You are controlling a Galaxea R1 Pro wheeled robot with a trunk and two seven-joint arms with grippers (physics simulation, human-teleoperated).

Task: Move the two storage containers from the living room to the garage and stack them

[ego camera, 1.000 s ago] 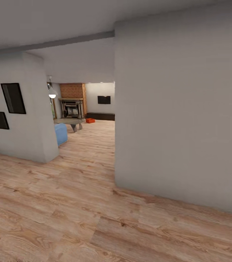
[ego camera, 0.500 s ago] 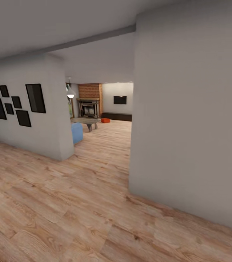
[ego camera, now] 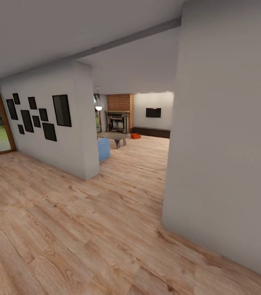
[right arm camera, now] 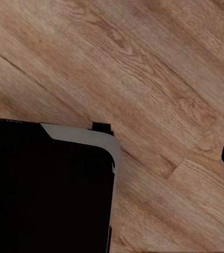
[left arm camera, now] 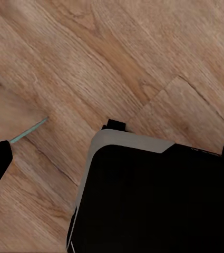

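I'm looking down a hallway of light wood plank floor [ego camera: 85,229] toward the living room [ego camera: 140,123]. One orange-red container [ego camera: 136,135] sits on that room's floor at about 12 o'clock, far off, beside the brick fireplace [ego camera: 119,116] and below the wall TV [ego camera: 153,112]. A white wall [ego camera: 224,135] fills my 3 o'clock. Both wrist cameras point at planks and dark robot body; I cannot tell how either set of jaws stands.

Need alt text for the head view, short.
A hallway with wood plank floor opens between two white walls onto a distant living room, where a small orange-red bin sits on the floor near a brick fireplace. Black frames hang on the left wall.
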